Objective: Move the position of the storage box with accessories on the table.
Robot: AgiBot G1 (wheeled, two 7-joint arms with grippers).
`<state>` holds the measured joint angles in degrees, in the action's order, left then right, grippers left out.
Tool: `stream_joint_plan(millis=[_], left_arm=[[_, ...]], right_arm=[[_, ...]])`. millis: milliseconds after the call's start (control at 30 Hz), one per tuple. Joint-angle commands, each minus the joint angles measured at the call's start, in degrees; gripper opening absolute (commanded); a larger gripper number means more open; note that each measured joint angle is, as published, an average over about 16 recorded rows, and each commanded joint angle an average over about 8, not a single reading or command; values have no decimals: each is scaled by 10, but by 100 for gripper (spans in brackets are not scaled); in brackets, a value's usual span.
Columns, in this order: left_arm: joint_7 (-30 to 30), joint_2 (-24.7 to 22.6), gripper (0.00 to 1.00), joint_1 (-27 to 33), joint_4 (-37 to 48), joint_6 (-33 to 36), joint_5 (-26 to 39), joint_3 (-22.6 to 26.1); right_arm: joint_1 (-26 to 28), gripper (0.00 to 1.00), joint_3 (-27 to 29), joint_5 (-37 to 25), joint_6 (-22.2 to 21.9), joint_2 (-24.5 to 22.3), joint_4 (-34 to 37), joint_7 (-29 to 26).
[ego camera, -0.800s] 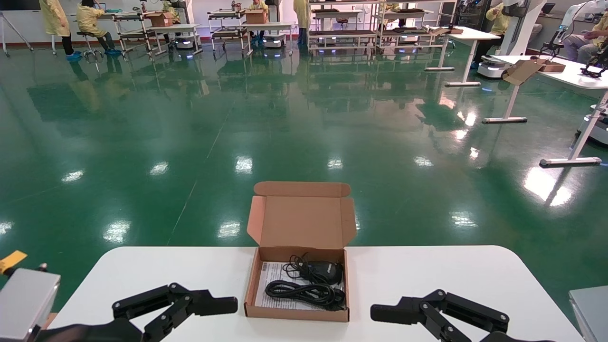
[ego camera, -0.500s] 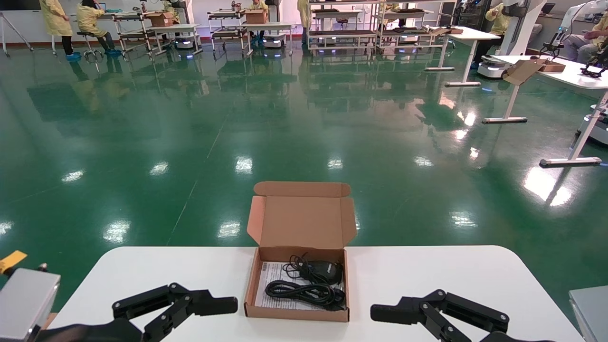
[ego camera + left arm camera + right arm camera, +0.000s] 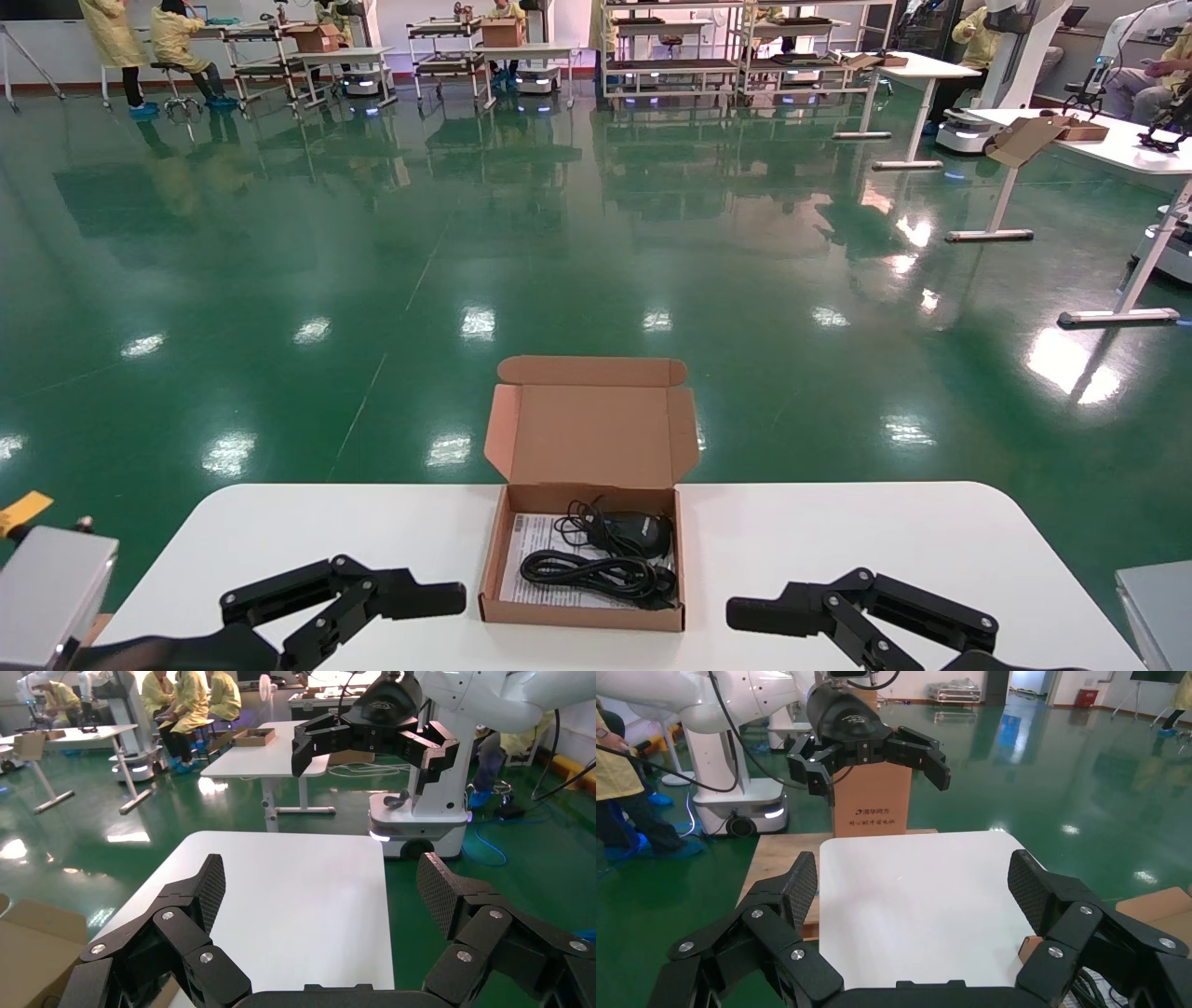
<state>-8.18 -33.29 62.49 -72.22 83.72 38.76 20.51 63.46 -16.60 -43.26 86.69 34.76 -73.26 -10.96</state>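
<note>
Now | pre-grasp: shallow brown cardboard storage box [image 3: 581, 596], lid up, lower centre on white table [image 3: 838, 531] | left gripper [image 3: 424, 598], right gripper [image 3: 768, 615] flank it, both spread, empty | next: raise the right gripper away.

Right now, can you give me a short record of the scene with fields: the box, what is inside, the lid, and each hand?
box: storage box, brown cardboard, on the white table, near its far edge
contents: black coiled cables, small black adapter, white printed sheet
lid: open, flap standing up behind the box
left hand: open, high over the table left of the box, not touching it
right hand: open, high over the table right of the box, not touching it
</note>
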Motion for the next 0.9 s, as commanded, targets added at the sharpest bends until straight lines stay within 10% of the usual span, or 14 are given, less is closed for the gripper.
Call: stream_joint_plan(millis=[33, 500, 900], left_arm=[[0, 0, 100, 0, 0, 0, 0, 0], [0, 0, 100, 0, 0, 0, 0, 0], [0, 0, 100, 0, 0, 0, 0, 0]], right_arm=[[-3, 100, 1, 1, 1, -1, -3, 2], [278, 100, -91, -191, 30, 45, 154, 48], [432, 100, -147, -280, -6, 172, 513, 34]])
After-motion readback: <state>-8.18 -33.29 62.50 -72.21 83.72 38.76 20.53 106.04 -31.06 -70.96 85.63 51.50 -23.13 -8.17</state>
